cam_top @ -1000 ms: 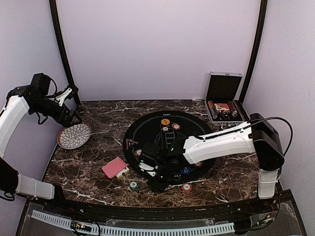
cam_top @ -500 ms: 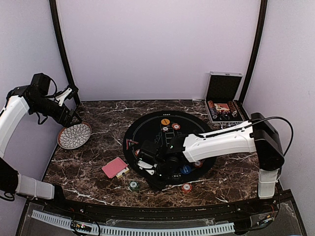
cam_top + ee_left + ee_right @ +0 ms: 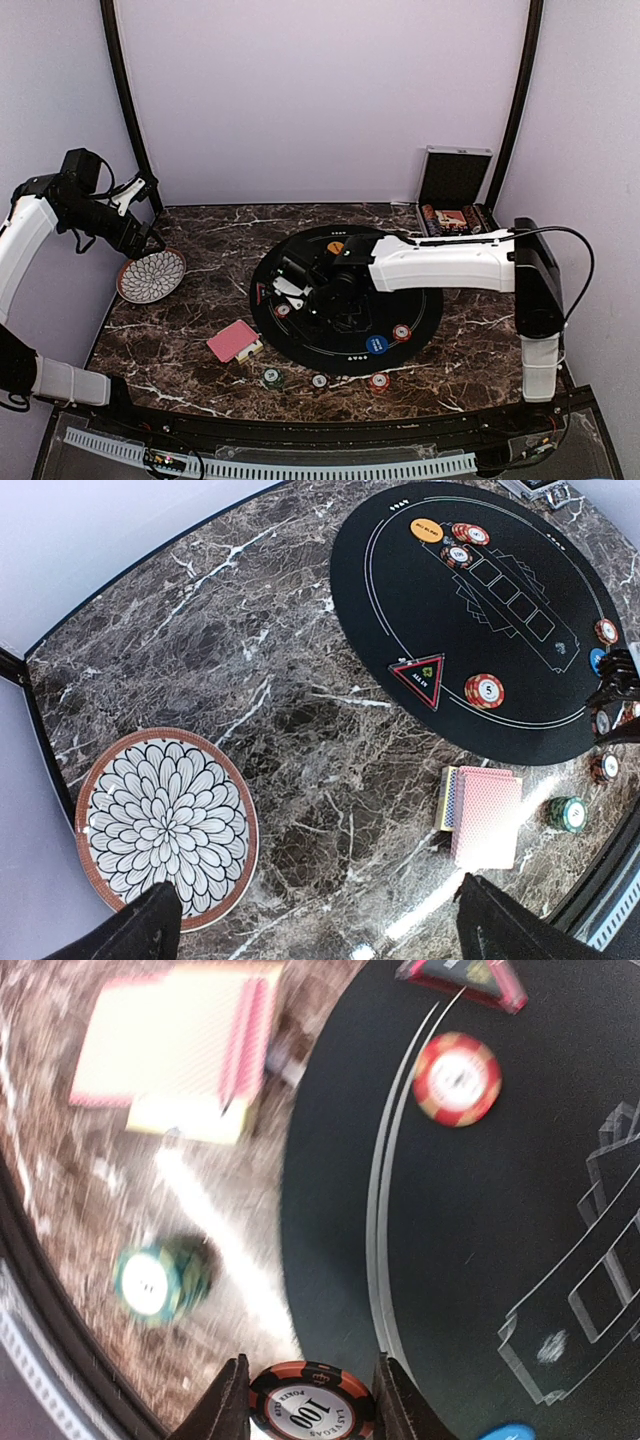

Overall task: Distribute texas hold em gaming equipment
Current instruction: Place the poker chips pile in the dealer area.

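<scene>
Above the round black mat's (image 3: 340, 345) front edge, the right gripper (image 3: 297, 290) pinches an orange-and-black plastic poker chip (image 3: 310, 1412) by opposite rims. It is likely light, stiff and slippery. The left gripper (image 3: 320, 925) gapes empty.

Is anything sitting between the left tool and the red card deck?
Nothing visible. The left tool hangs open near the patterned plate, and only bare marble lies between it and the card deck.

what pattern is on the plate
The plate has black-and-white petals, reddish rim; left wrist view.

Right arm (image 3: 440, 265) now above the mat's front edge, chip (image 3: 311, 1405) in jaws.
</scene>
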`<move>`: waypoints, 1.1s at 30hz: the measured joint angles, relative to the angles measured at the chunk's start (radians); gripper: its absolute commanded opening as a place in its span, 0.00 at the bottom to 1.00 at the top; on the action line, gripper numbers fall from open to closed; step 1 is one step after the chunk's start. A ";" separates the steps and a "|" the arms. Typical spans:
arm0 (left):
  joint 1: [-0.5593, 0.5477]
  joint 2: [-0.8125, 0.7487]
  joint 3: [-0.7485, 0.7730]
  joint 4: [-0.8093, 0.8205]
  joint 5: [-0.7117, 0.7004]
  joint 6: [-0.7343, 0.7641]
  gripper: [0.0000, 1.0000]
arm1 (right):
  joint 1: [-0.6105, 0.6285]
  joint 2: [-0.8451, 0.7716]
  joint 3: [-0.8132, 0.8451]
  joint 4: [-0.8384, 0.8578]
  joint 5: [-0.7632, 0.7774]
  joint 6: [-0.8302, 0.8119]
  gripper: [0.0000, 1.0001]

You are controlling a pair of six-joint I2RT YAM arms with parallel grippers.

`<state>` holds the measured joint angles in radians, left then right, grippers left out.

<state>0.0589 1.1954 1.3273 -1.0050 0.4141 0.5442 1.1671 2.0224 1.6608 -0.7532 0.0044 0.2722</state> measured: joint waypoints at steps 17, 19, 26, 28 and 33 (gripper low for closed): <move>0.000 -0.002 0.000 0.000 -0.004 0.004 0.99 | -0.033 0.272 0.222 -0.004 0.011 0.003 0.11; 0.000 -0.002 0.000 0.000 -0.003 0.004 0.99 | -0.036 0.274 0.222 0.002 0.014 0.004 0.12; 0.000 -0.002 0.000 0.000 -0.003 0.004 0.99 | -0.049 0.301 0.225 0.023 0.023 0.014 0.39; 0.000 -0.002 0.000 0.000 -0.003 0.004 0.99 | -0.049 0.301 0.226 0.026 0.024 0.015 0.46; 0.000 -0.002 0.000 0.000 -0.003 0.003 0.99 | -0.048 0.302 0.226 0.031 0.035 0.017 0.58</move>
<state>0.0589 1.1934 1.3270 -1.0050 0.4110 0.5476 1.1187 2.3241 1.8870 -0.7219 0.0391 0.2893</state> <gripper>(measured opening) 0.988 0.502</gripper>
